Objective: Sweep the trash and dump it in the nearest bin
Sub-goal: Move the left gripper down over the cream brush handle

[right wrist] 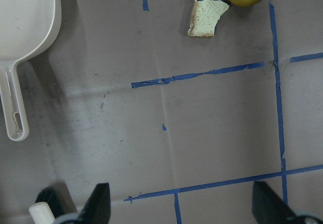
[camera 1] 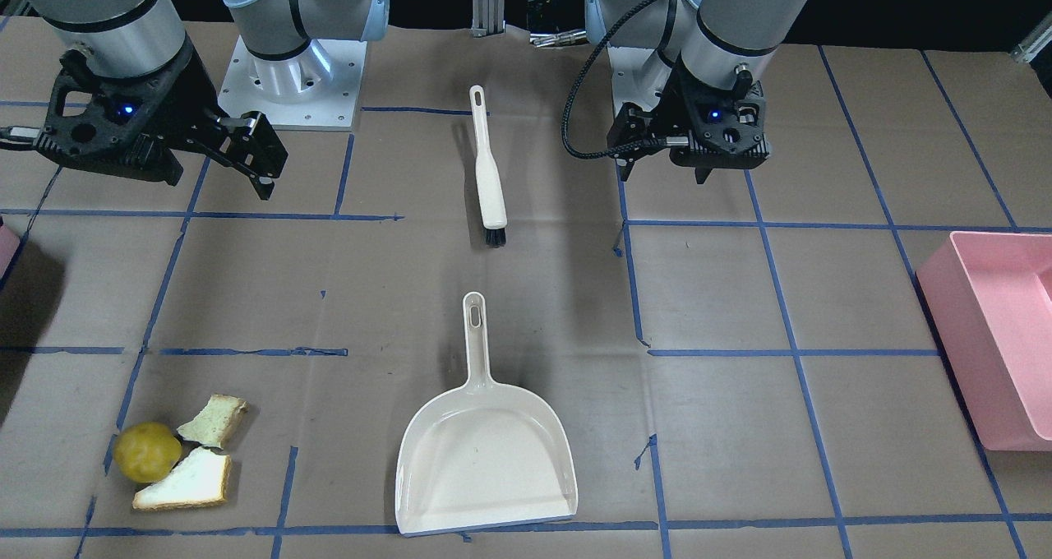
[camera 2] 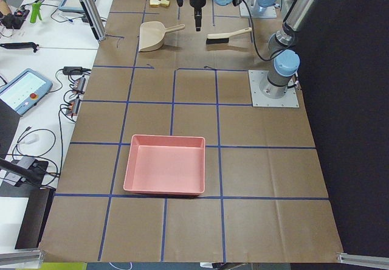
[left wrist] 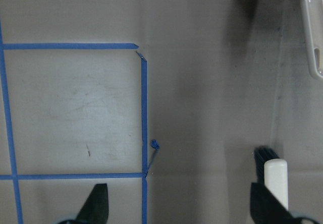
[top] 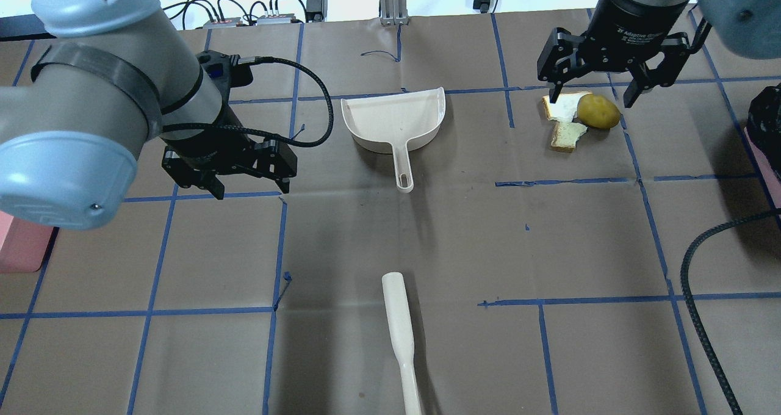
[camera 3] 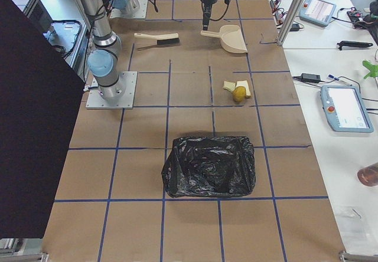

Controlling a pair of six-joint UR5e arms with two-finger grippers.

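The trash lies together at the table's far right: a yellow lemon (camera 1: pixel 148 452) and two bread pieces (camera 1: pixel 215 419) (camera 1: pixel 187 481), also in the right wrist view (right wrist: pixel 206 17). A cream dustpan (camera 1: pixel 485 460) lies mid-table, open side away from me, handle toward me. A cream brush (camera 1: pixel 489 173) with black bristles lies nearer my base. My left gripper (camera 1: pixel 664 168) hovers open and empty, left of the brush. My right gripper (camera 1: pixel 259 168) hovers open and empty, right of the brush and well short of the trash.
A pink bin (camera 1: pixel 994 337) stands at the table's left end. A bin lined with a black bag (camera 3: pixel 209 164) stands at the right end, beyond the trash. Blue tape lines grid the brown table cover. My arm bases (camera 1: pixel 288 74) stand at the near edge.
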